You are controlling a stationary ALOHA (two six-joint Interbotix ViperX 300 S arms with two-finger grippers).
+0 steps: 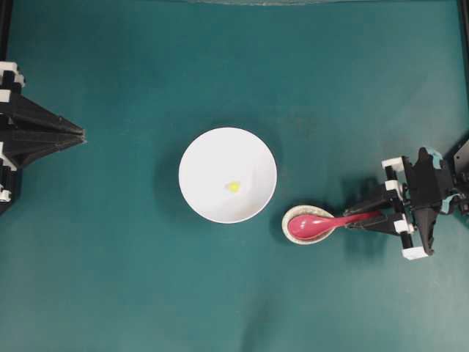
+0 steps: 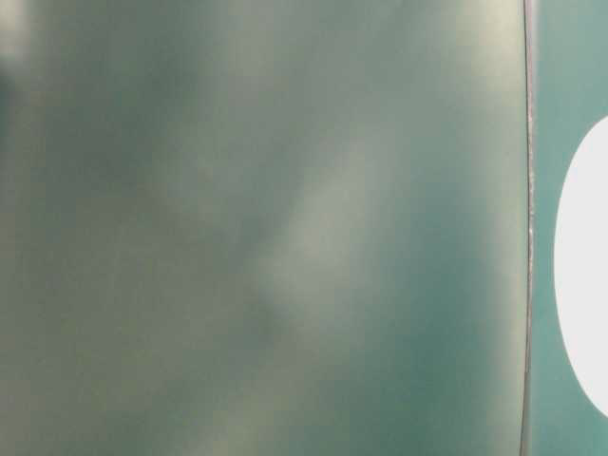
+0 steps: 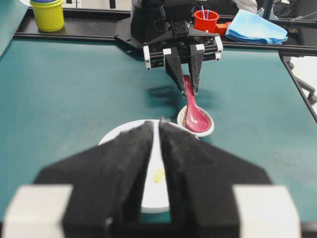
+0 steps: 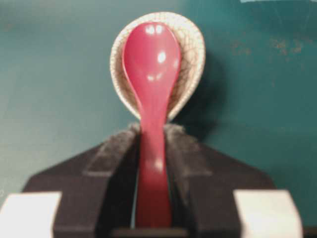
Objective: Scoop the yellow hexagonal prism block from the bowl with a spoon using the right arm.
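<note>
A yellow block [image 1: 233, 186] lies alone inside the white bowl [image 1: 205, 158] at mid-table. Just beside it, the pink spoon [image 1: 315, 224] rests its scoop in a small speckled dish [image 1: 292, 216], handle clamped by the right gripper [image 1: 364, 218]. The left gripper [image 3: 158, 130], jaws nearly together, holds nothing.

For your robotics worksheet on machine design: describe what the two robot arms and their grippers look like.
Both are matte black. The left gripper tapers to a point, its two wedge-shaped fingers faced with rough foam-like pads and fitted with white blocks at their bases. The right gripper has slim black fingers, white fittings and a teal tab behind it.
</note>
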